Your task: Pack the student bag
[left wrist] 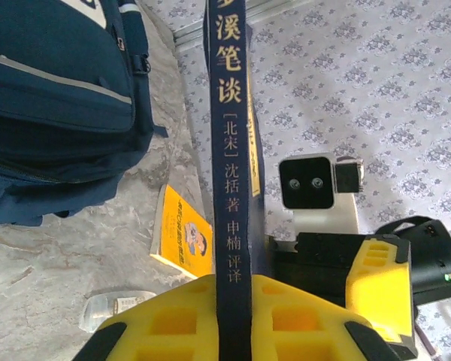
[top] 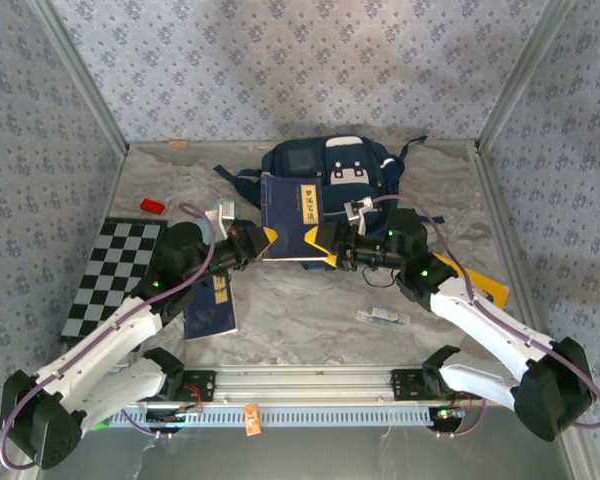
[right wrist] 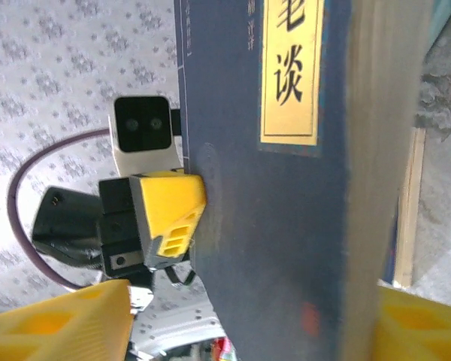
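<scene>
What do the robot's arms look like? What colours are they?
The left arm and right arm have white links and black joints. A thin purple cable loops along each. Tiny green lights glow on them. The left end effector and right end effector each have bright yellow fingers and a white camera box.

You have a navy book (top: 292, 215) with a gold title label at mid-tabletop (top: 310, 300); the left wrist view shows you its spine lettered in gold. A second navy book (top: 212, 305) lies flat to the left, just beside a black-and-white checkerboard mat (top: 115, 275). Beyond the mat sits a small red object (top: 152, 206). On your right lie a yellow book (top: 490, 290) and, nearer the centre, a small clear bottle (top: 383, 317).
</scene>
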